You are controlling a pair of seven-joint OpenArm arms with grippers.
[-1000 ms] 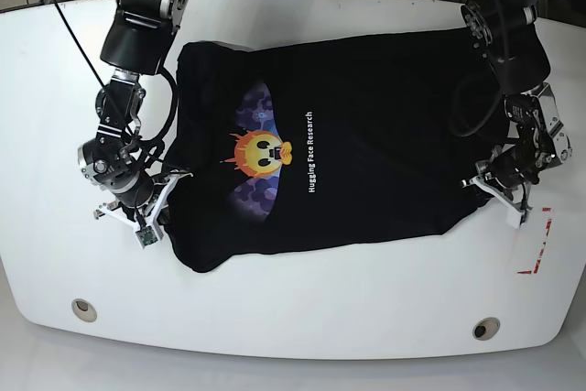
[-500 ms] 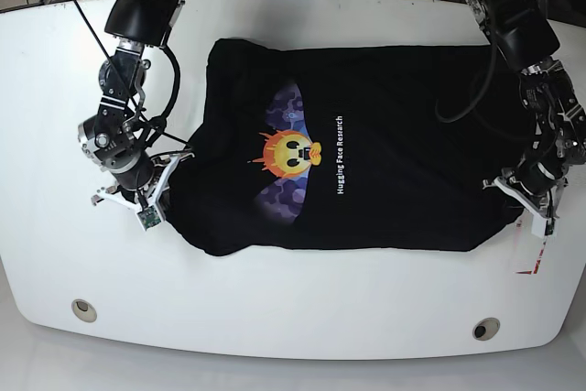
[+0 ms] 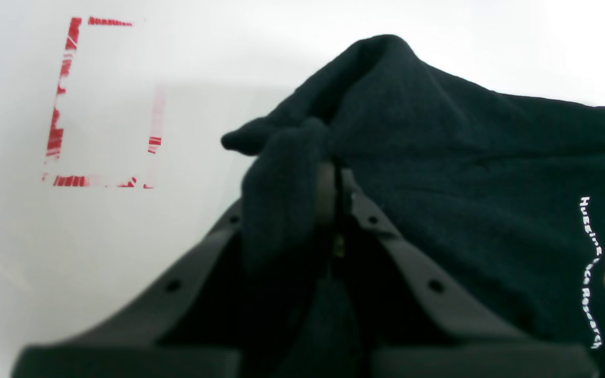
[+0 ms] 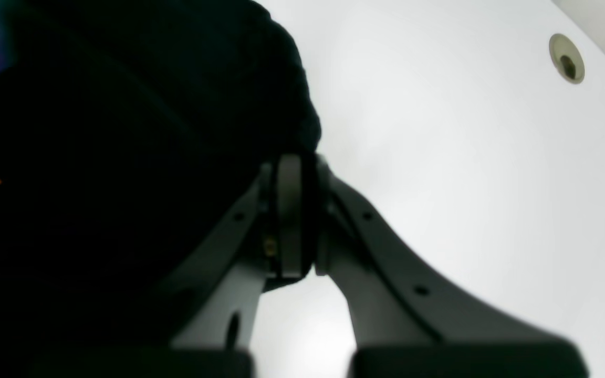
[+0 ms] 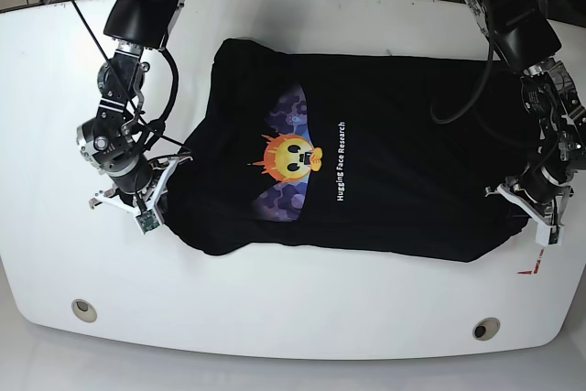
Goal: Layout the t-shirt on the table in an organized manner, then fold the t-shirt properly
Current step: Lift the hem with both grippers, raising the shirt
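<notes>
The black t-shirt (image 5: 385, 180) lies spread across the white table (image 5: 302, 318), print side up, showing an orange face and white lettering. In the base view my left gripper (image 5: 528, 211) is shut on the shirt's right corner, and my right gripper (image 5: 163, 180) is shut on its left edge. The left wrist view shows a bunched fold of the t-shirt (image 3: 465, 157) pinched in the left gripper (image 3: 334, 176). Seen from the right wrist, the right gripper (image 4: 300, 160) is closed on the dark t-shirt (image 4: 124, 131), just above the white tabletop.
Red tape marks (image 5: 533, 267) lie right beside the left gripper, and they form a broken rectangle (image 3: 61, 105) in the left wrist view. Two round grommet holes (image 5: 84, 309) (image 5: 486, 328) sit near the front edge. Cables hang beyond the table's far edge.
The shirt has slid to the right and been stretched wider. My left gripper moved right and toward the front edge with its corner, while the right gripper barely shifted.
</notes>
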